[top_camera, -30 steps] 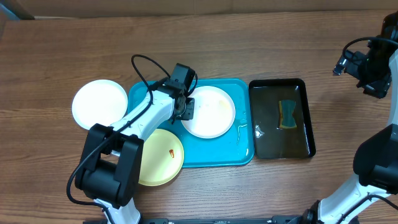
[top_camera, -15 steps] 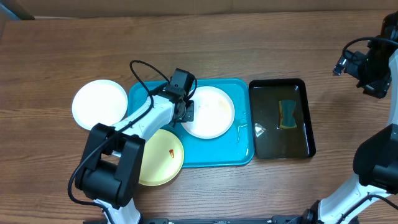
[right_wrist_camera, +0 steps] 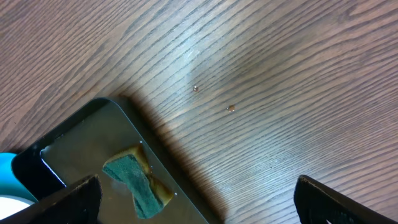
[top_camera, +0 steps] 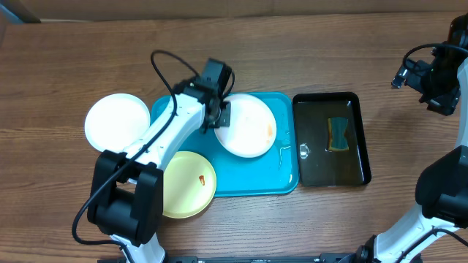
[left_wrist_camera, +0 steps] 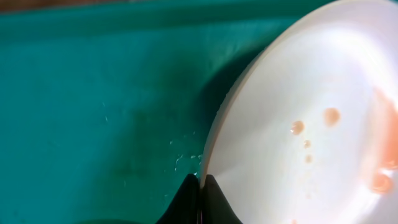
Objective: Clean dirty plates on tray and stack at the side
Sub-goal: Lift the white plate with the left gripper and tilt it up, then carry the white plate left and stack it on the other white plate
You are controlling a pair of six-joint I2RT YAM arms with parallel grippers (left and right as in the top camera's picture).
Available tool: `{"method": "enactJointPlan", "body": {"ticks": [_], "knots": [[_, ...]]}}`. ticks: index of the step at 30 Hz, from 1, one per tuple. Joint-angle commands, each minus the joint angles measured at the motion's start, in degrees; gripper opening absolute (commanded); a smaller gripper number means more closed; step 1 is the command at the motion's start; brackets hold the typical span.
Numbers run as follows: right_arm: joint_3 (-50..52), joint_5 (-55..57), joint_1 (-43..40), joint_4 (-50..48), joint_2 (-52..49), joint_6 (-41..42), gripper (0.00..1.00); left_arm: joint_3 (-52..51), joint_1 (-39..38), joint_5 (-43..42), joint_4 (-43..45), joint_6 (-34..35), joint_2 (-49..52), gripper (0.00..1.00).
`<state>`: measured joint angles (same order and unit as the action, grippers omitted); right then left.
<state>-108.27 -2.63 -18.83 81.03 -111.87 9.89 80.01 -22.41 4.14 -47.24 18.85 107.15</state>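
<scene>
White plate was pinched at its left rim by the left gripper; held so thinly, it could easily be dropped.

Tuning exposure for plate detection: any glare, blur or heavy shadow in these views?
Left wrist: the white plate is blown out at upper right and throws a dark shadow on the turquoise tray; the left gripper pinching its rim is soft. Right wrist: pale sheen on the wooden table; the right gripper shows as dark, blurred fingers. Overhead: left gripper blurred, glints in the black tray.
</scene>
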Motion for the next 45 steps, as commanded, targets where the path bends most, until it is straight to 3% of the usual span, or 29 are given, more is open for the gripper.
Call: {"method": "enactJointPlan", "body": {"ticks": [1,8,13,18,21,33,45], "knots": [[-0.79,0.02,-0.26,-0.13,0.81,0.42,1.0,6.21,-0.24,0.33,-2.32,-1.97,-2.29,0.04],[-0.79,0.02,-0.26,-0.13,0.81,0.42,1.0,12.39,-2.73,1.55,-4.44,-2.12,-2.29,0.04],[-0.79,0.02,-0.26,-0.13,0.81,0.42,1.0,13.9,-9.07,8.66,-2.97,-2.1,-2.29,0.04],[-0.79,0.02,-0.26,-0.15,0.81,0.42,1.0,13.9,-17.88,21.05,-1.18,-2.12,-2.27,0.04],[-0.79,0.02,-0.26,-0.15,0.81,0.42,1.0,13.9,-26.64,34.77,0.46,-2.67,-2.27,0.04],[-0.79,0.02,-0.26,-0.13,0.81,0.42,1.0,13.88,-44.3,59.19,11.06,-22.73,-2.27,0.04],[-0.79,0.02,-0.26,-0.15,0.81,0.42,1.0,13.88,-47.25,67.58,28.2,-41.11,-2.27,0.04]]}}
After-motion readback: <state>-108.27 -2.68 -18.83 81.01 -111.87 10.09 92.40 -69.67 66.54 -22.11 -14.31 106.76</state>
